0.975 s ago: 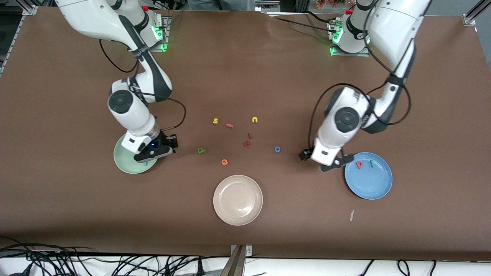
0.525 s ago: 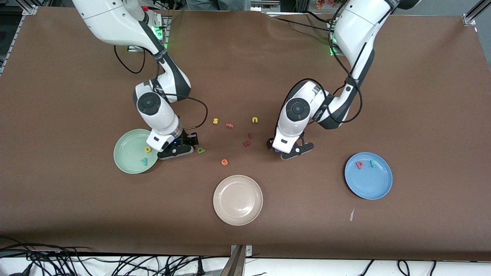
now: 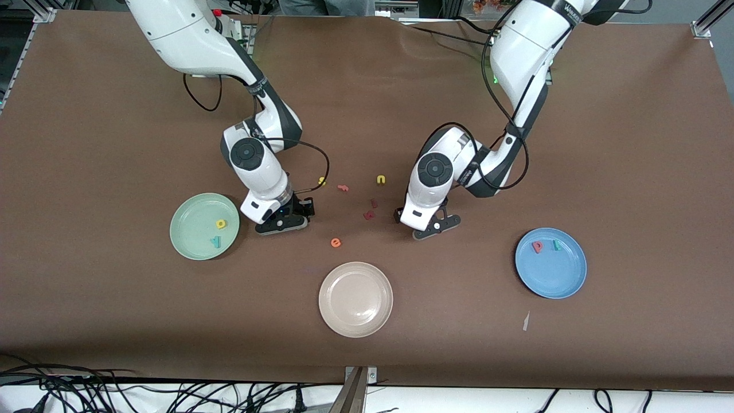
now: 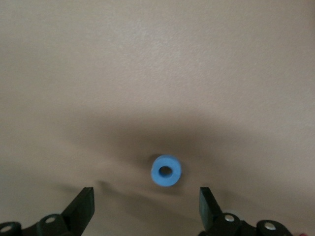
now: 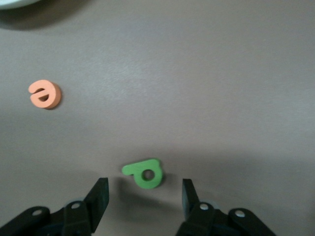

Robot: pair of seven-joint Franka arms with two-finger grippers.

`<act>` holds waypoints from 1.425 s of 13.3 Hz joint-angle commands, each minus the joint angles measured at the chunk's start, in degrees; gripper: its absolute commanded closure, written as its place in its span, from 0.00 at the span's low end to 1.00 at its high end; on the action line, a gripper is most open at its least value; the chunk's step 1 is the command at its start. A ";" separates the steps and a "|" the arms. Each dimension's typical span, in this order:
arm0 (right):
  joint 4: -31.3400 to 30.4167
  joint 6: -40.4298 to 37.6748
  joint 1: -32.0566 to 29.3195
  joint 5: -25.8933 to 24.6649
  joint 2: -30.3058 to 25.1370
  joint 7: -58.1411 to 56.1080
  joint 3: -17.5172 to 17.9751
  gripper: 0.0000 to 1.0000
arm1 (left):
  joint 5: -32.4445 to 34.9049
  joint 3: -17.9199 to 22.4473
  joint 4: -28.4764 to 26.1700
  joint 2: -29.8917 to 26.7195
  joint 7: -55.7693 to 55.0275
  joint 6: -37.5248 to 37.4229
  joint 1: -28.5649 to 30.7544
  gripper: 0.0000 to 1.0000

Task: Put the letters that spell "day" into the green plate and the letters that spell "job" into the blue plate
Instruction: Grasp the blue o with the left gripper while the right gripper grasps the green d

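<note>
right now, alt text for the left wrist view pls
A small blue ring "o" lies flat on the brown table, just ahead of the open left gripper. The two black fingertips straddle the space just short of it, touching nothing.

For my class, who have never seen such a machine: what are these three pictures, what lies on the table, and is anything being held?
Two white robot arms work at a brown table. The wide picture looks down from across the table; the two close-ups come from cameras on the wrists.

The left end effector hangs open over the blue o. The right end effector hangs open over the green d, with an orange e nearby. Neither holds anything.

The green plate holds a yellow a and a teal y. The blue plate holds a pink b and a teal j. A beige plate lies nearest the camera.
</note>
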 commanded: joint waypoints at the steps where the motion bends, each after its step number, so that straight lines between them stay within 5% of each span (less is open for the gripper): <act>1: 1.57 1.02 1.17 0.23 1.66 0.71 -0.27 0.32 | 0.15 0.53 3.82 2.79 -1.31 -0.81 -0.69 0.14; 11: 1.30 2.60 1.08 -1.62 2.27 0.54 -0.71 0.42 | 0.59 0.70 4.61 4.19 -0.61 -0.81 -0.61 0.65; 17: 0.87 2.61 1.08 -1.70 2.27 0.01 -1.24 0.45 | 0.85 0.97 6.10 3.06 -0.26 -1.94 0.70 0.80; 19: 0.69 2.96 1.08 -2.58 2.27 0.01 -1.76 0.46 | 0.59 0.79 9.08 1.57 4.20 -10.87 3.95 0.81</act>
